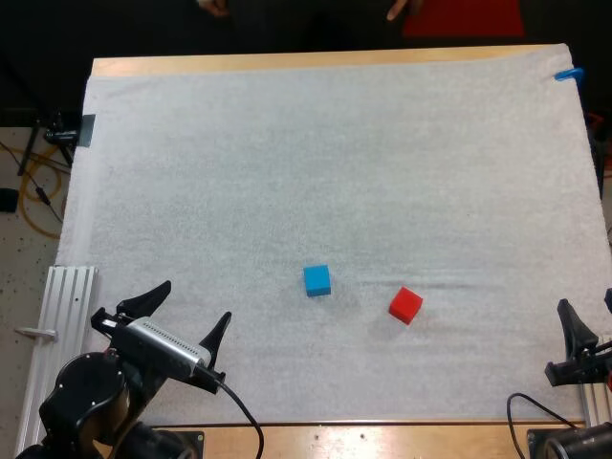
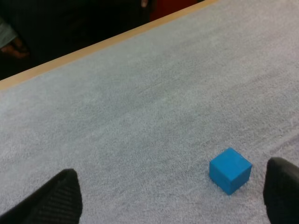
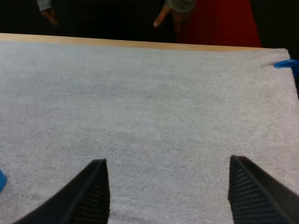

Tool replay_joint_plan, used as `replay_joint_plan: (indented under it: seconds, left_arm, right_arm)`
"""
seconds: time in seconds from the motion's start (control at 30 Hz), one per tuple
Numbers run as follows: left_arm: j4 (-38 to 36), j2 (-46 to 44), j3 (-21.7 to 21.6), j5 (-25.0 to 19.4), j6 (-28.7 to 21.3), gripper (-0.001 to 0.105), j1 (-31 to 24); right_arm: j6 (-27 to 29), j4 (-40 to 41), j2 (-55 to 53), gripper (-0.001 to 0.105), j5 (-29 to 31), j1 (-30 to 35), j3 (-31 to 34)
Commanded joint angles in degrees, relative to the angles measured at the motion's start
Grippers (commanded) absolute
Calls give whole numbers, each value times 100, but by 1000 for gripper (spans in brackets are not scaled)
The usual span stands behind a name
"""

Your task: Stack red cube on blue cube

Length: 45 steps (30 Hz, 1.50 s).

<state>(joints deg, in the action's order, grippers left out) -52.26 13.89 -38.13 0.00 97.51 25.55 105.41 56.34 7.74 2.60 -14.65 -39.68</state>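
Note:
On the white mat (image 1: 287, 163) the blue cube (image 1: 317, 280) sits a little in front of the centre. The red cube (image 1: 405, 305) lies just to its right and slightly nearer, apart from it. My left gripper (image 1: 188, 320) hovers open at the near left, well short of both cubes. From the left wrist, the blue cube (image 2: 230, 170) rests on the mat close to one finger (image 2: 282, 191), untouched. My right gripper (image 1: 591, 320) stands open at the near right edge, right of the red cube. Its wide-apart fingers (image 3: 93, 191) hold nothing.
An aluminium rail (image 1: 67, 325) lies off the mat at the near left. A person's hands (image 3: 173, 11) show beyond the table's far edge (image 1: 316, 60). Open mat stretches behind and around the cubes.

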Motion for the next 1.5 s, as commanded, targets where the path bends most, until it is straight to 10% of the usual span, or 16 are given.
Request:
replay_joint_plan:
  seconds: [0.0,0.53,1.13,1.47]
  left_arm:
    - [9,-17,-39,0,-14,76,26]
    - [-12,-17,-39,369,-651,76,26]
    - [-902,10,-39,741,-972,76,26]
    - [-935,463,-39,1019,-995,76,26]
  right_arm:
    - [-27,7,2,55,-12,-1,-37]
    - [277,396,64,58,-303,-1,-49]
    - [1452,520,3210,69,-1327,-51,-767]
    - [1587,95,4559,69,-1084,-1304,-1073]
